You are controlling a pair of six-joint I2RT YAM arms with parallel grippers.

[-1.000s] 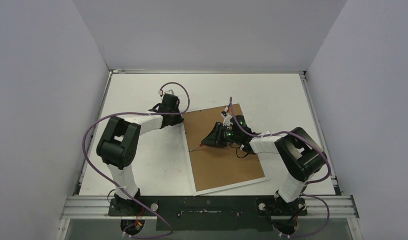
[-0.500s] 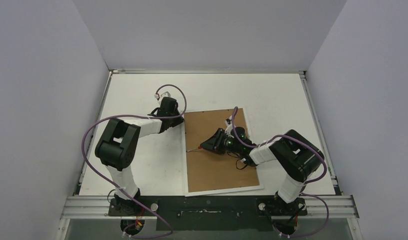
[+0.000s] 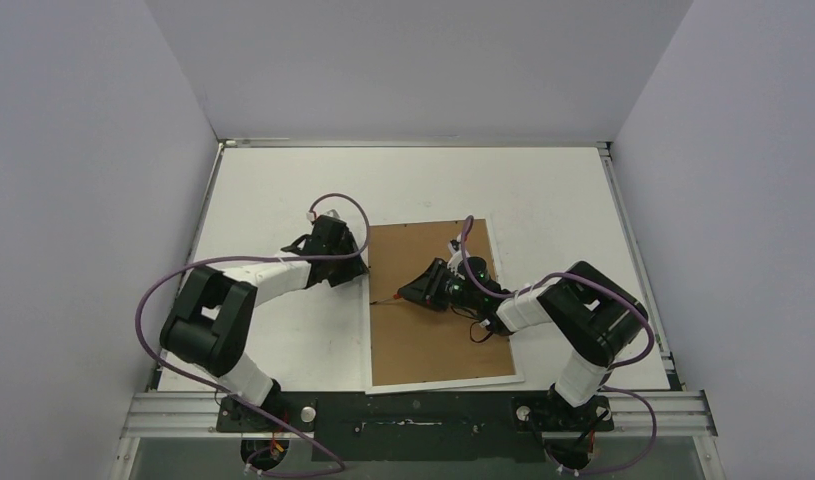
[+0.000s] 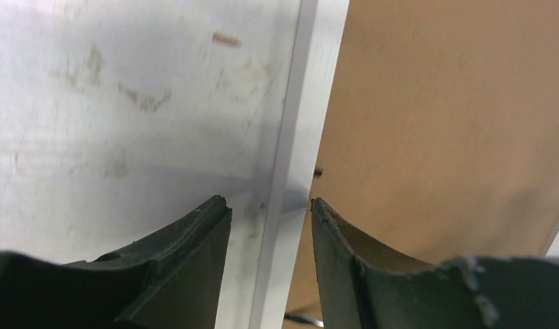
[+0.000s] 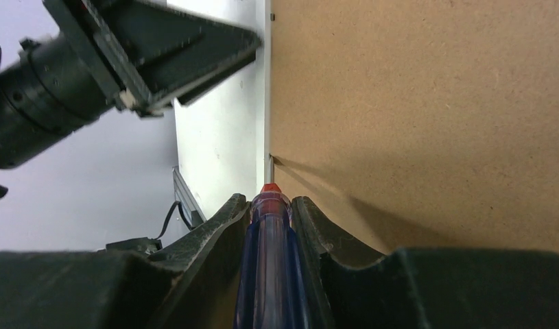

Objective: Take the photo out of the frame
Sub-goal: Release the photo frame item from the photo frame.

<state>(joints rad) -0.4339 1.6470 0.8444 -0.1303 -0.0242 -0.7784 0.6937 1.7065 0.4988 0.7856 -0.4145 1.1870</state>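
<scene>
White table (image 3: 283,190) inside pale grey walls. The frame (image 3: 438,345) lies face down, 5 o'clock of centre, brown back up, the photo hidden beneath. The right gripper (image 5: 271,205) clamps a screwdriver (image 5: 266,247), tip at the frame's 9 o'clock edge. The left gripper (image 4: 269,209), jaws partly apart, straddles that white edge. Likely step: freeing the backing; next calls for gentle levering
</scene>
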